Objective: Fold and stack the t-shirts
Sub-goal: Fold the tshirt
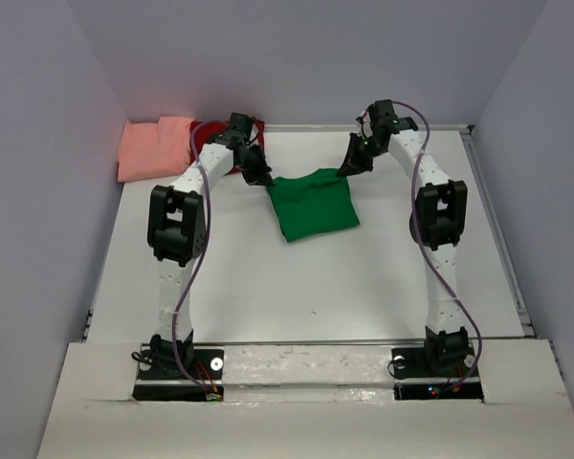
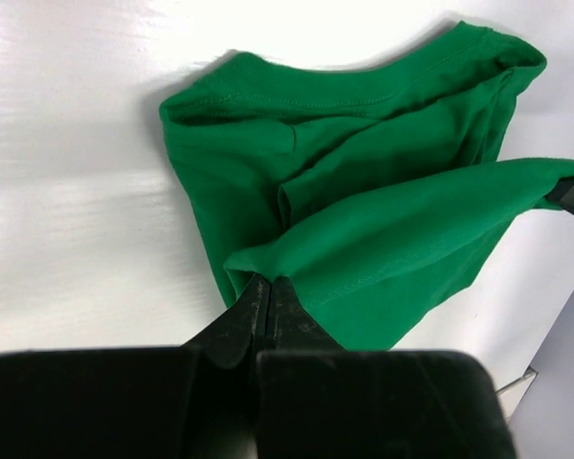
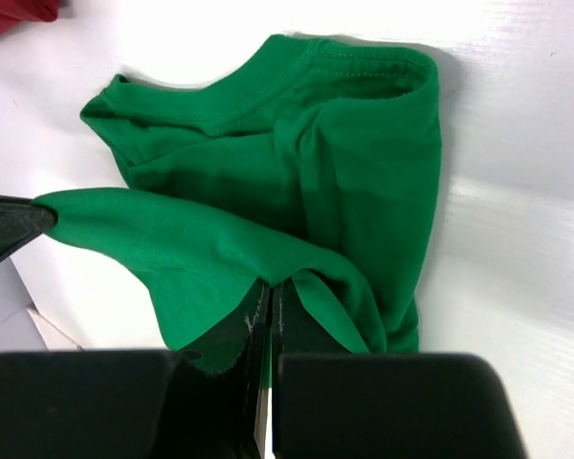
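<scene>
Seen from above, two white and black robot arms reach forward over a white worktop (image 1: 344, 287) enclosed by pale walls. Between them, on the far half of the worktop, sits a bright green t-shirt (image 1: 314, 206), bunched into a rough rectangle. Its far edge is raised off the surface and pinched at both ends. The left gripper (image 1: 265, 182) has the far left corner and the right gripper (image 1: 345, 172) has the far right corner. The near part of the shirt rests on the worktop.

The left wrist camera looks along its own gripper, whose jaws are pressed together with a fold of green fabric clamped between them. The lifted flap stretches away to the right edge of that view, where the dark tip of the other gripper holds its far end. Under the flap the rest of the shirt lies crumpled, with a stitched edge showing.

The right wrist camera shows the mirror of this: its jaws are closed tight on the green cloth, and the flap runs left to the other gripper.

In the far left corner of the worktop lies a folded salmon-pink t-shirt (image 1: 155, 145). A dark red t-shirt (image 1: 203, 129) sits just beside it, partly hidden behind the left arm. Both are apart from the green one
</scene>
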Robot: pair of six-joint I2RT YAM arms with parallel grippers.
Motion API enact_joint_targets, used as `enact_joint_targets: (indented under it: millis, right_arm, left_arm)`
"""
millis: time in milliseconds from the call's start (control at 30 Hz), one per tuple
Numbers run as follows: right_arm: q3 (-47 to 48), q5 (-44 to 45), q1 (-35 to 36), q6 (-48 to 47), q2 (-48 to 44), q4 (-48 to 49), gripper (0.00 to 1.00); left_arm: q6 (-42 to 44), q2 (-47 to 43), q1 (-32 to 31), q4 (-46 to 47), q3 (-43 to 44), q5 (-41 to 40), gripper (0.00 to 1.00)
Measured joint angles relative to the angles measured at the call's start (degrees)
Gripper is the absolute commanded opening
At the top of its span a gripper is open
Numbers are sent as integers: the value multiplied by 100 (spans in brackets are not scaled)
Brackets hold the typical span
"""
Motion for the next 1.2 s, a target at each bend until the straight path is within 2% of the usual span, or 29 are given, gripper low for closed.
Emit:
enact_joint_targets:
  millis: [533, 1000, 1067, 1100, 1167, 1200]
  right_arm:
    - [33, -168, -37, 55, 20, 566, 0]
    - [-83, -485, -81, 179, 431, 1759, 0]
    - [-98, -538, -85, 190, 555, 1884, 22]
    - [-98, -542, -87, 212, 590, 1921, 38]
    - [-186, -549, -96, 184, 638, 2055, 48]
    - [-280, -544, -103, 199, 638, 2098, 50]
  left_arm:
    - [4, 339, 203, 2, 472, -2, 0]
    - [2, 872, 254, 396, 531, -72, 0]
    - [2, 992, 254, 466, 531, -83, 0]
    - [2, 1032, 254, 490, 531, -85, 6]
    - [9, 1086, 254, 525, 531, -114, 21]
    - [-9, 1097, 254, 531, 531, -131, 35]
